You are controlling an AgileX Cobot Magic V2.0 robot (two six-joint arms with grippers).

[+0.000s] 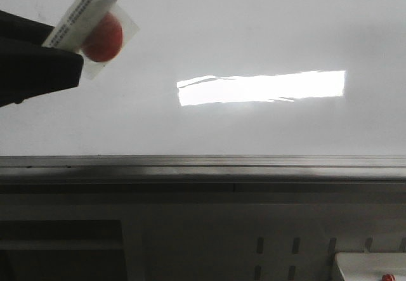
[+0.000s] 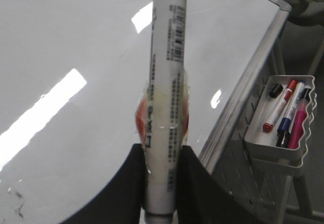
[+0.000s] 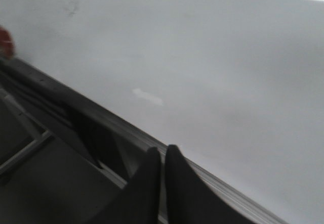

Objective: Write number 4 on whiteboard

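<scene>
The whiteboard (image 1: pixel 254 33) is glossy white with a bright rectangular glare and a grey edge rail (image 1: pixel 203 163). No number 4 shows on it in any view. My left gripper (image 2: pixel 163 150) is shut on a white marker (image 2: pixel 166 82) with a round red piece taped to its side, its black end pointing across the board. In the front view the left gripper (image 1: pixel 60 49) and the marker (image 1: pixel 89 11) are at the upper left. My right gripper (image 3: pixel 163 150) is shut and empty, over the board's edge rail (image 3: pixel 126 128).
Faint black smudges (image 2: pixel 15 201) mark the board, and also show in the right wrist view (image 3: pixel 73 6). A white tray (image 2: pixel 281 120) with several coloured markers hangs beside the board's rail. A perforated metal panel (image 1: pixel 273 249) lies below the rail.
</scene>
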